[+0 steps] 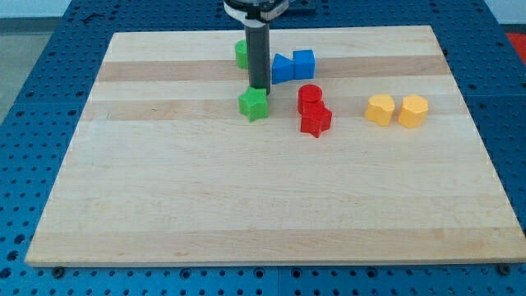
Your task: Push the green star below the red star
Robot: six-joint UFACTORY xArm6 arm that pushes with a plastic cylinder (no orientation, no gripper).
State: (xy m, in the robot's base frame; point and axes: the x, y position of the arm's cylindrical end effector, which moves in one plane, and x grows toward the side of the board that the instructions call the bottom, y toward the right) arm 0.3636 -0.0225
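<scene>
A: Where is my tip (258, 87) right now?

B: The straight dark rod (258, 57) comes down from the view's top, and its lower end sits at the upper edge of the small green star-shaped block (254, 104), touching it or very nearly so. There is no gripper on this arm, only the rod, so nothing opens or closes.

A: And the green star itself?

B: It lies on the pale wooden worktop (246, 205), a little above the board's middle and slightly left of centre. The red star-shaped block (316, 120) is to its right and a touch lower, with a clear gap between them. So the green one is beside the red star, not below it.

A: What else is close by?

B: A red round block (309, 96) sits just above the red star, touching it. Behind the rod, a second green block (241, 54) is partly hidden, so I cannot tell its shape. To the rod's right are two blue blocks side by side: a blue one with a slanted edge (282, 68) and a blue cube (304, 63). Well apart, toward the view's right, stand two yellow blocks, the left yellow block (380, 109) and the right yellow block (412, 111), just beside each other.
</scene>
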